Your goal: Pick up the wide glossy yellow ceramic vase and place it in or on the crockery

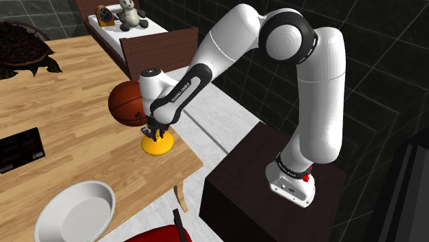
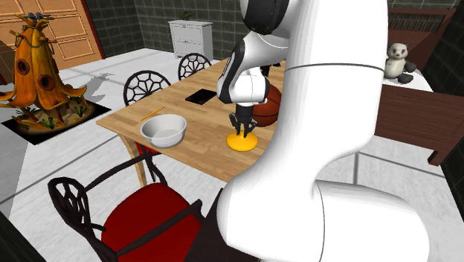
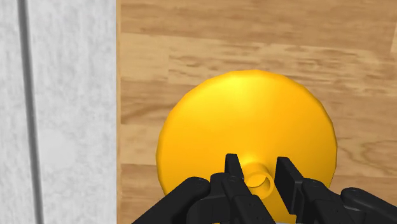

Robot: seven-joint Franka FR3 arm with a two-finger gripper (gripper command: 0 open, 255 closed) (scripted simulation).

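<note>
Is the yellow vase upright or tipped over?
Upright: the vase stands on its wide base on the table, narrow neck pointing up toward the gripper.

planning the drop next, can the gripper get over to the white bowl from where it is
Probably yes. The gripper is at the yellow vase, and bare tabletop lies between it and the white bowl; the basketball sits on the other side.

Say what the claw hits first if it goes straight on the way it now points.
The yellow vase. The claw points straight down over its narrow neck, so the neck comes first, with the wooden table under that. Whether it already touches the neck is unclear.
</note>
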